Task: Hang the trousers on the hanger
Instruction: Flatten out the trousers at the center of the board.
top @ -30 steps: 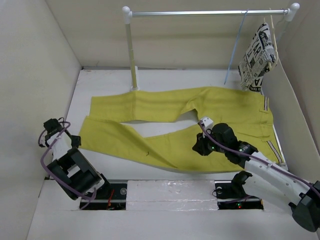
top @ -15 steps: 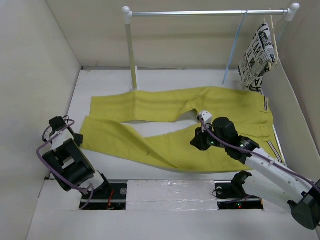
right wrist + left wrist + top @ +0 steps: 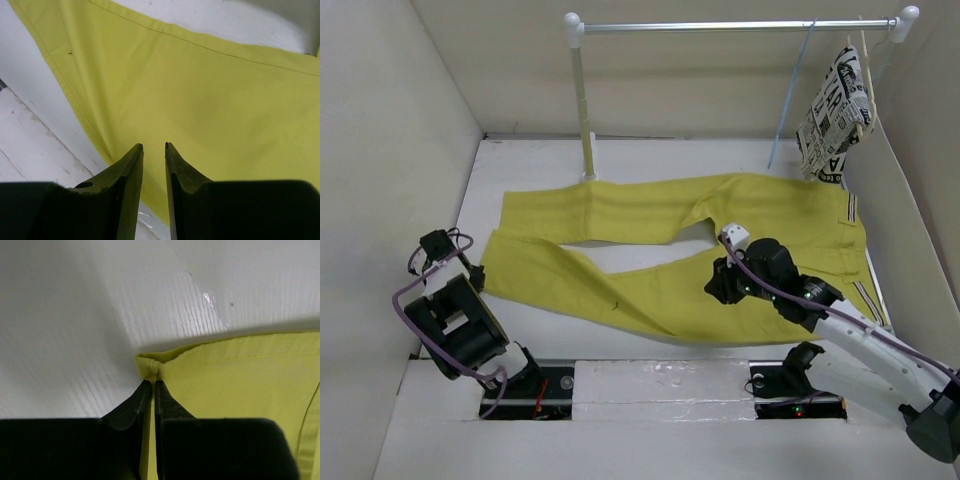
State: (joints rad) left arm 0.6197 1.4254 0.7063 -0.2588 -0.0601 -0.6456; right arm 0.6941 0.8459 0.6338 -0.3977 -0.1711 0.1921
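The yellow trousers (image 3: 740,215) lie flat across the table, waist to the right and legs to the left. My left gripper (image 3: 475,274) is at the end of the near leg. In the left wrist view it (image 3: 152,381) is shut on the folded corner of the hem (image 3: 149,365), with yellow cloth between the jaws. My right gripper (image 3: 716,290) hovers over the near leg's thigh. In the right wrist view it (image 3: 154,145) is open by a narrow gap, with only cloth (image 3: 215,95) below it. The light-blue hanger (image 3: 788,100) hangs from the rail at the back right.
A metal rail (image 3: 730,25) on a white post (image 3: 582,110) spans the back. A wooden hanger with newspaper-print cloth (image 3: 835,110) hangs at its right end. Walls close in the left and right sides. The arm bases sit along the near edge (image 3: 660,385).
My left gripper has moved to the hem corner and closed on it. My right gripper's jaws have parted a little and it has shifted slightly over the leg.
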